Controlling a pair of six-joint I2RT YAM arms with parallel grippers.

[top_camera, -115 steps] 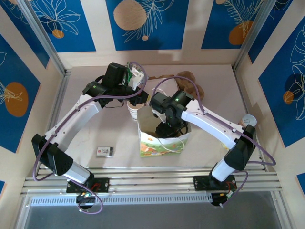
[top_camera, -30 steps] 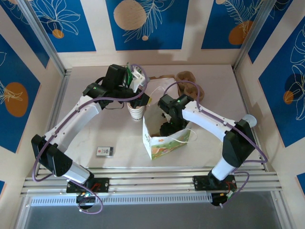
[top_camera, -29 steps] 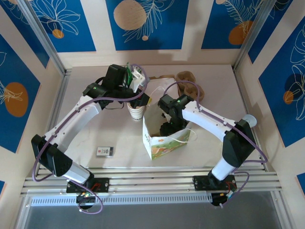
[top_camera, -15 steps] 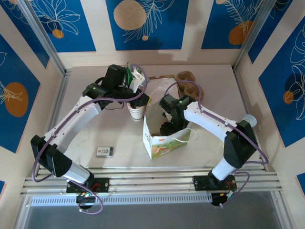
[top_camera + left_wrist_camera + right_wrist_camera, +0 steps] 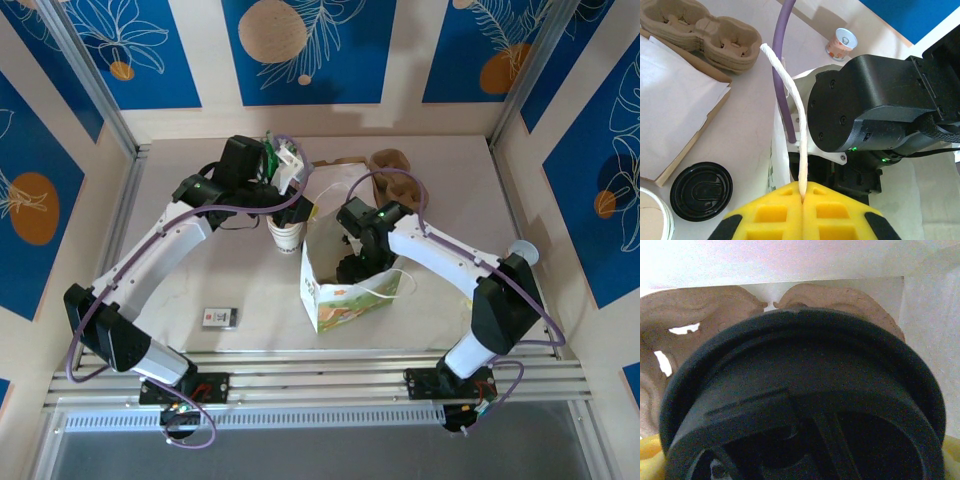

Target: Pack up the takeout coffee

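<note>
Left gripper [image 5: 803,192] pinches the white twisted-paper bag handle [image 5: 790,100]; right gripper [image 5: 356,269] clasps the black-lidded cream paper cup [image 5: 800,390] inside the printed white paper bag [image 5: 345,300]; I'd release the cup, keeping handle taut.

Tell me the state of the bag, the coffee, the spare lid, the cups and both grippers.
paper bag: upright, mouth open
bag handle: pinched in left gripper
left gripper: jaws shut on bag handle
takeout coffee: lidded, inside paper bag
right gripper: jaws closed on takeout coffee
loose black lid: lying flat, on no cup
cup stack: upright, lidless
</note>
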